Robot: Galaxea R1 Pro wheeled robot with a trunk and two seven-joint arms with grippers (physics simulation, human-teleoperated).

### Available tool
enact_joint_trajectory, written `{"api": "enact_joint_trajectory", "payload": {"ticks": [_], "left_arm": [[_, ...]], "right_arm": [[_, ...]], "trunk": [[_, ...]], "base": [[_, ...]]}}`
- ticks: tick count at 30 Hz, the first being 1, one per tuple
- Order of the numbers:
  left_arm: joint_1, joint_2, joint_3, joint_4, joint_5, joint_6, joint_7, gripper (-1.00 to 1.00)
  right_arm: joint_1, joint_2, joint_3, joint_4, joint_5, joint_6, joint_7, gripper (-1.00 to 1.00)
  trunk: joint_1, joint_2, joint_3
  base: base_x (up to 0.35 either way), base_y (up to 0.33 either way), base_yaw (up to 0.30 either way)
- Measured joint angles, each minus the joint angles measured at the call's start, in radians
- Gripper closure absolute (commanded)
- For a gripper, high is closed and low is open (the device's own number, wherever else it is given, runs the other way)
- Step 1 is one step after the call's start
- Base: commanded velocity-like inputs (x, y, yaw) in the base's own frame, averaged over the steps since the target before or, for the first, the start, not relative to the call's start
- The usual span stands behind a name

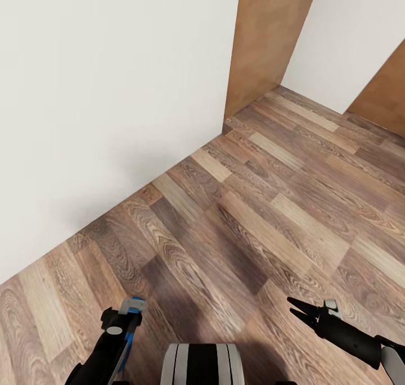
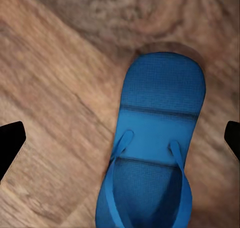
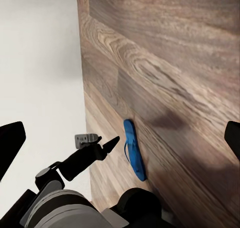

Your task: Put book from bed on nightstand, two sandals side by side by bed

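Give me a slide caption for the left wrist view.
Bright blue flat sandal lying strap-side up on wood-plank floor, seen between the fingertips.

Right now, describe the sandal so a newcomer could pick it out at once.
Start at the white wall where it meets the wood-plank floor. Nearby on the planks lies one flat sandal, beside the left gripper. It is bright blue with a Y-shaped thong strap against brown boards.

Blue sandal (image 2: 155,138) flat on plank floor (image 2: 55,88) — straps up
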Motion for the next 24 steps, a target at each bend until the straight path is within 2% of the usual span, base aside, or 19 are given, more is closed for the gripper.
{"api": "enact_joint_trajectory", "payload": {"ticks": [16, 24], "left_arm": [[0.000, -0.003, -0.001, 0.001, 0.000, -0.007, 0.000, -1.00], [0.000, -0.005, -0.001, 0.001, 0.000, -0.007, 0.000, -1.00]], "right_arm": [[0.000, 0.000, 0.000, -0.001, 0.000, 0.000, 0.000, -1.00], [0.000, 0.000, 0.000, -0.002, 0.000, 0.000, 0.000, -1.00]], "trunk": [[0.000, 0.000, 0.000], [0.004, -0.002, -0.031]], "base": [[0.008, 0.000, 0.000], [0.000, 0.000, 0.000]]}}
